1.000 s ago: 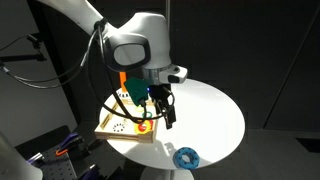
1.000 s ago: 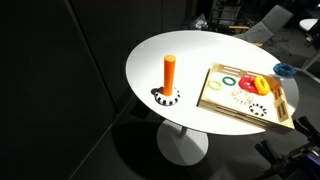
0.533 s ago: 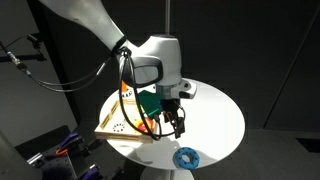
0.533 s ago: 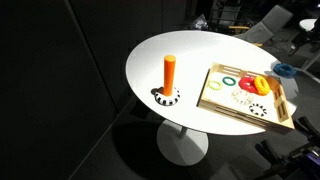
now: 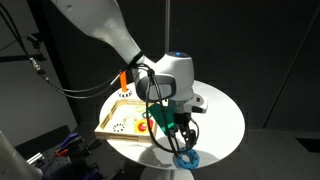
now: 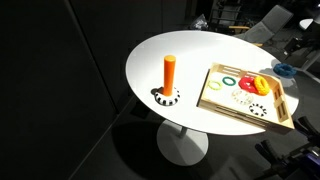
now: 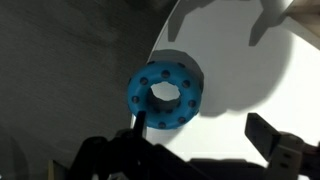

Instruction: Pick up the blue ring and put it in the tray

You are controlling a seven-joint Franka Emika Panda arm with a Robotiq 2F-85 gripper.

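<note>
Wrist view puts the small bright blue doughnut-shaped ring (image 7: 163, 95) almost dead centre, lying flat on the round white table (image 7: 240, 70) right by its edge, with dark floor beyond. My Robotiq gripper (image 7: 200, 126) comes in from the bottom of that picture with its jaws spread wide and nothing in them. One dark fingertip (image 7: 140, 122) sits at the ring's lower rim, and I cannot tell whether it touches. The other finger stands well off on the bare table. In an exterior view the gripper (image 5: 181, 143) hangs low over the table's near edge, just above the blue ring (image 5: 186, 157). The shallow square light-wood tray (image 5: 103, 122) lies apart from it on the same top, partly behind the arm. In an exterior view the ring (image 6: 285, 69) shows at the far rim of the table (image 6: 180, 50), just beyond the tray (image 6: 212, 104), which holds a red ring, a yellow ring (image 6: 260, 84) and a green one (image 6: 230, 81). An upright orange cylinder (image 6: 169, 72) stands beside the tray.
</note>
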